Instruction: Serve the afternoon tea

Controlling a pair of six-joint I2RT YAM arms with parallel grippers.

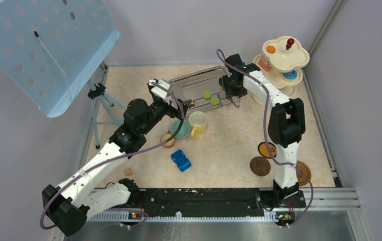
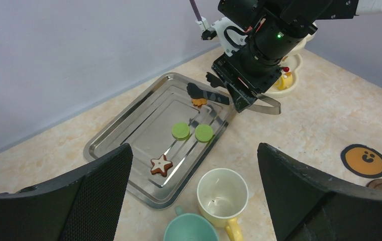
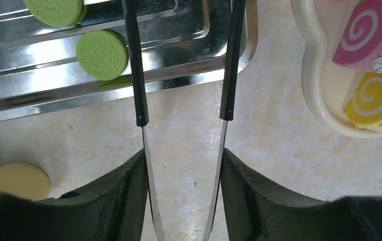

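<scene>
Beige speckled worktop [image 1: 219,150] under lavender walls, and by my reckoning the tea is only partly served. Toward the near right corner lie three round brown coasters [image 1: 260,166], one with an orange face, none bearing a cup. A blue toy car [image 1: 181,160] sits nearer the middle. Beyond it, mid-worktop, the small brown cup [image 1: 168,139], the teal cup [image 1: 181,129] and the yellow-and-cream mug [image 1: 197,122] stand bunched together, well apart from the coasters, so that pairing is left to do. My left gripper [image 2: 194,165] hangs by the cups with its fingers spread wide and nothing between them.

Farther on, the shiny rectangular steel tray [image 1: 194,80] holds two round green macarons [image 2: 181,131], a brown-and-white star-shaped biscuit [image 2: 161,164] and a small orange cake [image 2: 198,102]. My right gripper [image 3: 184,170] is clamped on the long black tongs [image 3: 136,75], reaching over the tray's right end. At the far right corner the cream three-tier scalloped stand [image 1: 282,63] already carries several sweets, among them a pink swirl roll [image 3: 367,35] and a yellow swirl roll [image 3: 375,100] on its lowest tier.

Only the left wrist view shows the tong tips, right at the orange cake; whether they pinch it I cannot tell. The right wrist view shows my hold on the tong arms and the rolls, but not the tips. The car and the full set of coasters show only from above.
</scene>
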